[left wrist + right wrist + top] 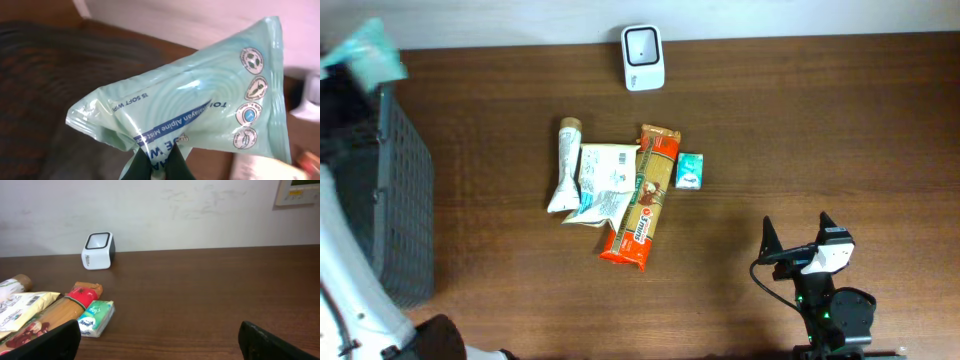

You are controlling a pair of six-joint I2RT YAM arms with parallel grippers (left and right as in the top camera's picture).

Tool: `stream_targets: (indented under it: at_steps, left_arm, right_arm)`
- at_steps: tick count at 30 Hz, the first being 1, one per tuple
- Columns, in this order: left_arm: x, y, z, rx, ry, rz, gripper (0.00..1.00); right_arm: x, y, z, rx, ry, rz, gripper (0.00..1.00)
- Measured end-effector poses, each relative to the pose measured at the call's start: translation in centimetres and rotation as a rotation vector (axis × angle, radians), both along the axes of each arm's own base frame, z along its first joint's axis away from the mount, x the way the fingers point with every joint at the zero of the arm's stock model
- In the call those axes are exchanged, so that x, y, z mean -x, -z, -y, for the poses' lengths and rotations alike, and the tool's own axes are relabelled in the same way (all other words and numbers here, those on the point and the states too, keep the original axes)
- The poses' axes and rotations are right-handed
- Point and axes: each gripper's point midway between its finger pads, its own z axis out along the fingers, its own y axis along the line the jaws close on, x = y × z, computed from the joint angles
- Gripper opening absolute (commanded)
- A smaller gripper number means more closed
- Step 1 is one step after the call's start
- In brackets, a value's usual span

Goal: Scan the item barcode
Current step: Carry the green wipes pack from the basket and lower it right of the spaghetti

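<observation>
My left gripper (157, 163) is shut on the lower edge of a pale green wet-wipes pack (200, 100), which fills the left wrist view. From overhead the pack (365, 50) hangs at the far left rear, above the basket. No barcode shows on the face I see. The white barcode scanner (643, 57) stands at the table's rear centre, and it also shows in the right wrist view as the scanner (98, 250) against the wall. My right gripper (800, 250) rests open near the front right, nothing between its fingers (50, 340).
A dark grey basket (395, 190) stands at the left edge. Mid-table lie a white tube (565, 165), a white pouch (602, 183), an orange pasta pack (645, 197) and a small green tissue pack (690, 170).
</observation>
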Motion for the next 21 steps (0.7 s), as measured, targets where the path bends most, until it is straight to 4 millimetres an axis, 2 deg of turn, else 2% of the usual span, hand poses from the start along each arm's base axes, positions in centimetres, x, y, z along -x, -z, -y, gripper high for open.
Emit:
stream_targets:
  at_steps: [1, 2, 4, 6, 7, 10, 11, 13, 15, 18, 21]
  left_arm:
    - [-0.9, 0.2, 3.0, 0.007, 0.078, -0.009, 0.0]
    - [-1.4, 0.4, 5.1, 0.013, 0.131, -0.015, 0.0]
    - [-2.0, 1.0, 8.5, 0.02, 0.213, -0.041, 0.0]
    - [-2.4, 2.3, 10.9, 0.033, 0.272, -0.085, 0.0]
    - [-2.7, 3.4, 12.1, 0.042, 0.299, -0.12, 0.0]
    - [-3.2, 7.4, 13.8, 0.076, 0.328, -0.223, 0.0]
    - [-3.2, 9.9, 14.7, 0.089, 0.345, -0.282, 0.0]
    - [-3.1, 14.2, 18.2, 0.096, 0.413, -0.357, 0.0]
    - [-3.6, 15.8, 20.5, 0.09, 0.454, -0.352, 0.0]
    - [-3.5, 18.5, 26.4, 0.095, 0.554, -0.347, 0.0]
    - [-2.7, 19.5, 31.0, 0.09, 0.647, -0.328, 0.0]
  right_arm:
    - [0.0, 0.0, 0.0, -0.001, 0.0, 0.0, 0.99]
    - [0.0, 0.0, 0.0, 0.0, 0.0, 0.0, 0.99]
    - [0.0, 0.0, 0.0, 0.0, 0.0, 0.0, 0.99]
    - [0.0, 0.0, 0.0, 0.0, 0.0, 0.0, 0.99]
    - [0.0, 0.0, 0.0, 0.0, 0.0, 0.0, 0.99]
    - [0.0, 0.0, 0.0, -0.001, 0.0, 0.0, 0.99]
    - [0.0, 0.0, 0.0, 0.0, 0.0, 0.0, 0.99]
    - [0.0, 0.0, 0.0, 0.0, 0.0, 0.001, 0.99]
    - [0.0, 0.0, 0.0, 0.0, 0.0, 0.001, 0.99]
    - [0.0, 0.0, 0.0, 0.0, 0.0, 0.001, 0.99]
    - [0.0, 0.0, 0.0, 0.0, 0.0, 0.001, 0.99]
